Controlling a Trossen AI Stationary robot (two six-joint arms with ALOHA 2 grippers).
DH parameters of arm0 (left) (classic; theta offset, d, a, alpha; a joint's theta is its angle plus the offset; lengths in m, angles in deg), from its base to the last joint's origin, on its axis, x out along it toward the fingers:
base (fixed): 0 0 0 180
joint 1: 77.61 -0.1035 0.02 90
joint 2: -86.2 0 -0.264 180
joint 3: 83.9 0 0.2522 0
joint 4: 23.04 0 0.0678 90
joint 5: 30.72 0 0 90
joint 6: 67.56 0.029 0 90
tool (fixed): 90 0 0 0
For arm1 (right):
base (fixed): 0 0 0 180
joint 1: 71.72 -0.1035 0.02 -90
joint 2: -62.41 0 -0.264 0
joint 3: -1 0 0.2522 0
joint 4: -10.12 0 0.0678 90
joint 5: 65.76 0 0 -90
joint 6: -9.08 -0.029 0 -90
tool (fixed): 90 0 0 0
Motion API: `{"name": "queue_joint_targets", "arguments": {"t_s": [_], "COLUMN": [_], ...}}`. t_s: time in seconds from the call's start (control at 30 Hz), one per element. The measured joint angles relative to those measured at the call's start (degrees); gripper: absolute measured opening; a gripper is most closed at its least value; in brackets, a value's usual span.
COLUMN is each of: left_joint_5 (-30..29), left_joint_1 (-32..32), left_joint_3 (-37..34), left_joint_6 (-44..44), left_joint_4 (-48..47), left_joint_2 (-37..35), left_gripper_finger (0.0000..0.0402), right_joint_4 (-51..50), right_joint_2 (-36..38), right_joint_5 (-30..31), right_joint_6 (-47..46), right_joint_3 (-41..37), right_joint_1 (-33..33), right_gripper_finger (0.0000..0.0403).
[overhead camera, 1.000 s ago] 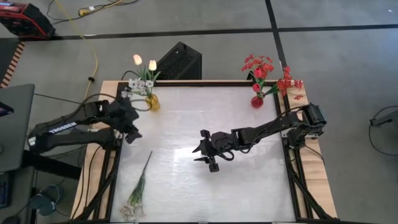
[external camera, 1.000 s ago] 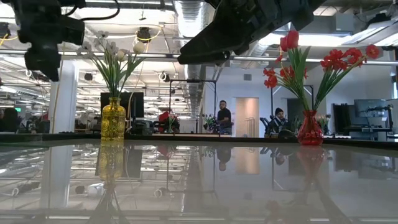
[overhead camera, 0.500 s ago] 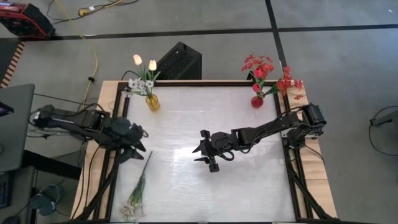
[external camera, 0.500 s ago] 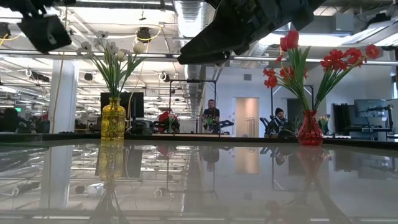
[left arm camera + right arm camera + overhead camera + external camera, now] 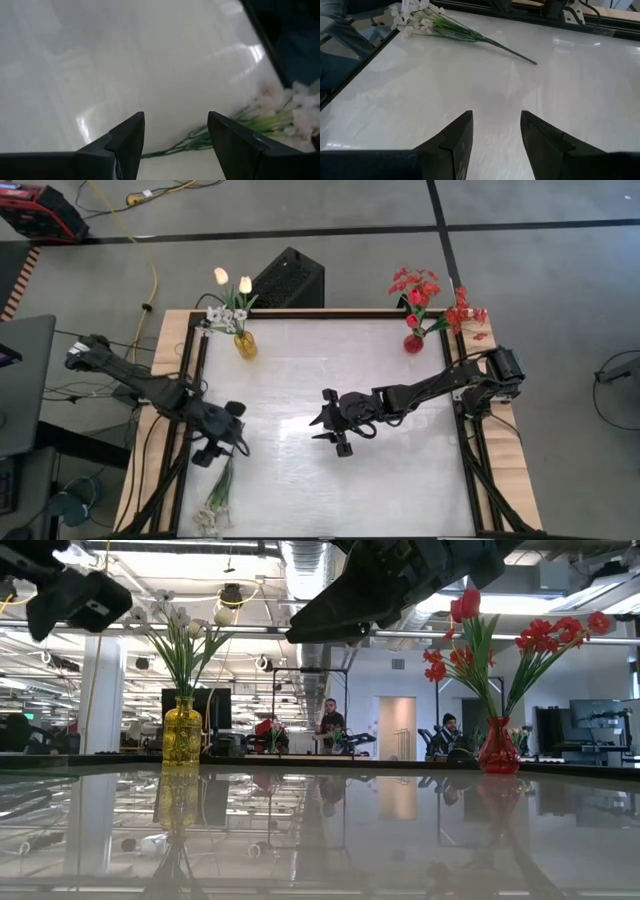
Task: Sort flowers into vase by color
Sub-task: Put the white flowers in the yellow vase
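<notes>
While one white spray (image 5: 222,485) is lying loose near the front-left corner of the table (image 5: 400,480), the left gripper (image 5: 222,442) is hanging right over the upper end of its stalk, fingers spread apart and holding nothing. Stem's long axis is running diagonally: blossoms down by the table's front edge, bare stalk tip pointing up toward mid-table. In the left wrist view the stalk (image 5: 200,141) is crossing just ahead of the open fingers (image 5: 131,137), blossoms off to one side, so a short drop is looking like all that's needed. Exact gap between fingertips and stalk is hard to judge; probably not touching yet.

Right gripper (image 5: 335,423) is waiting at table centre, also spread and empty, well apart from the spray, which is showing far off in its wrist view (image 5: 435,22). Left arm is clearly the nearer one.

Yellow vase (image 5: 245,345) with the white and cream stems is standing at the back left; red vase (image 5: 413,342) with red blooms is standing at the back right. By colour, the spray is likely heading for the yellow one.
</notes>
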Motion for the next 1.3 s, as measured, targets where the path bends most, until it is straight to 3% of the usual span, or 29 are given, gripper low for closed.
{"name": "queue_joint_targets", "arguments": {"t_s": [0.27,0.47,0.7,0.97,1.3], "left_joint_5": [-3.19,-5.82,-8.33,-10.57,-9.32], "left_joint_1": [3.81,7.72,13.01,15.2,17.15], "left_joint_3": [0.0,-0.02,-3.29,-4.07,-4.13], "left_joint_6": [10.37,14.28,14.64,15.83,18.14], "left_joint_4": [0.31,-1.94,-0.72,0.77,1.02], "left_joint_2": [9.36,12.35,12.38,12.89,23.8], "left_gripper_finger": [0.0206,0.0206,0.0206,0.0206,0.0206], "right_joint_4": [0.04,0.1,2.53,3.52,3.53], "right_joint_2": [0.0,0.0,0.0,0.0,0.0], "right_joint_5": [-0.02,-0.02,-0.01,-0.02,-0.07], "right_joint_6": [-0.1,-0.23,-6.82,-7.18,-7.2], "right_joint_3": [0.0,0.0,-0.01,-0.01,0.0], "right_joint_1": [0.42,0.27,0.22,0.12,-0.52], "right_gripper_finger": [0.0189,0.0189,0.0189,0.0189,0.0189]}}
